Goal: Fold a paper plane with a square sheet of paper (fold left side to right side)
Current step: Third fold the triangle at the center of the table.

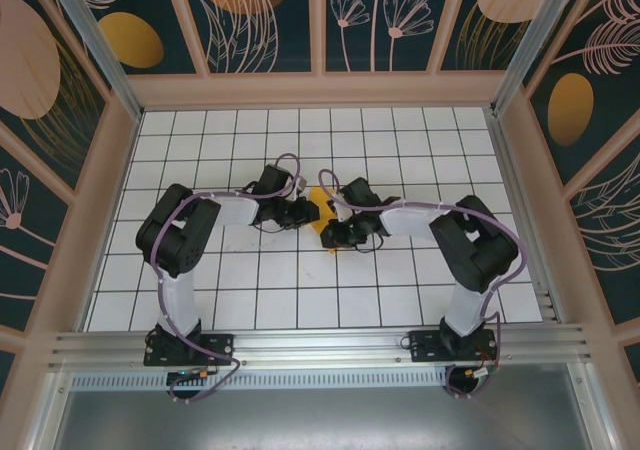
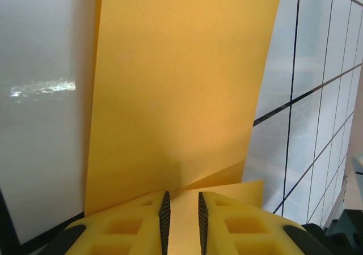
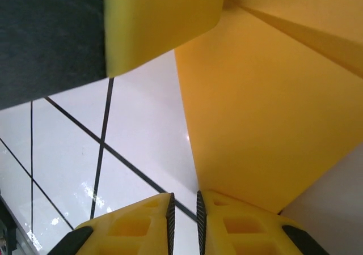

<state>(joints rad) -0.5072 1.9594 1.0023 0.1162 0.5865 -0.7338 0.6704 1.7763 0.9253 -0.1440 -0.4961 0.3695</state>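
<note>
Centre of table (image 1: 400,300) crowded: left gripper (image 1: 303,213) and right gripper (image 1: 332,235) nose to nose, square sheet of paper (image 1: 321,208) between them, no passage there. Both forearms (image 1: 235,210) reach inward from raised elbows at sides, barring middle band of surface. Far rows of tiles open from left edge to right edge. Near strip between arm bases (image 1: 185,345) open. Side edges free but hemmed by patterned walls (image 1: 60,170). Metal rail (image 1: 320,345) runs along near edge.

The surface (image 1: 230,300) is laid out in glossy white tiles divided by dark grid lines (glare is caught on them in the left wrist view). Near its middle the square sheet of paper (image 1: 321,208) is seen, partly raised.
</note>
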